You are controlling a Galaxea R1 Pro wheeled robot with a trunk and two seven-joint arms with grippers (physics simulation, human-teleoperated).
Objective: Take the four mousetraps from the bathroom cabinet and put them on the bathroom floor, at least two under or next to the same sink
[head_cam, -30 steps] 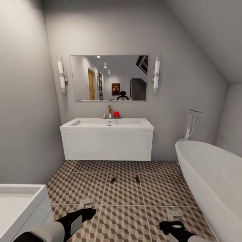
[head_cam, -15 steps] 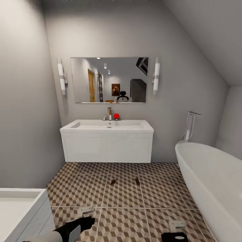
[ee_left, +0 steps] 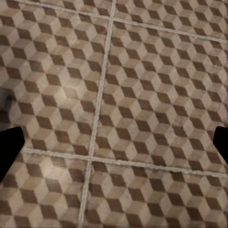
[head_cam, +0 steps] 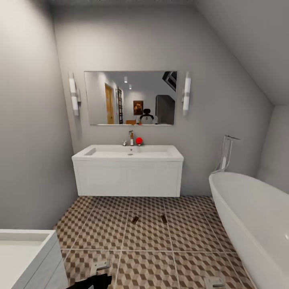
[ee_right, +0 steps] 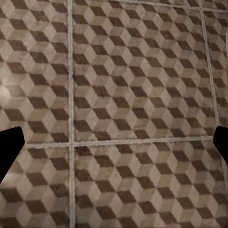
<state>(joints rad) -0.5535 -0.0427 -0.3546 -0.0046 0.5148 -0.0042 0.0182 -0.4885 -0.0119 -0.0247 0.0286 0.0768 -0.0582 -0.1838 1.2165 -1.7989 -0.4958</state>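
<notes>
Here, two mousetraps lie flat on the bathroom floor point(head_cam: 148, 237), one point(head_cam: 135, 220) just beside the other point(head_cam: 163, 218), in front of the sink point(head_cam: 128, 151). They sit near its white box but not under it, and I think they were put there because two traps must end up next to the same sink. The other two traps and the cabinet are not to be seen here, so the job looks about half done. The left gripper point(head_cam: 101, 267) hangs low over the tiles at the bottom edge of the head view, and the right gripper point(head_cam: 213, 282) does too. In each wrist view the two dark fingertips point(ee_left: 9, 147) sit far apart at the sides with only tiles between them, so both grippers are spread wide and hold nothing; the right fingertips point(ee_right: 10, 142) look the same. A big white bathtub point(head_cam: 253, 216) stands on the right, with a tall chrome tap point(head_cam: 227, 152) behind it. Another white basin point(head_cam: 24, 253) sticks out at the bottom left. These two make the way narrow, so the robot should take care when it turns. On the wall hangs a mirror point(head_cam: 130, 98) with a lamp point(head_cam: 74, 96) on each side, and a small red ball point(head_cam: 139, 140) sits by the sink tap point(head_cam: 131, 136).
</notes>
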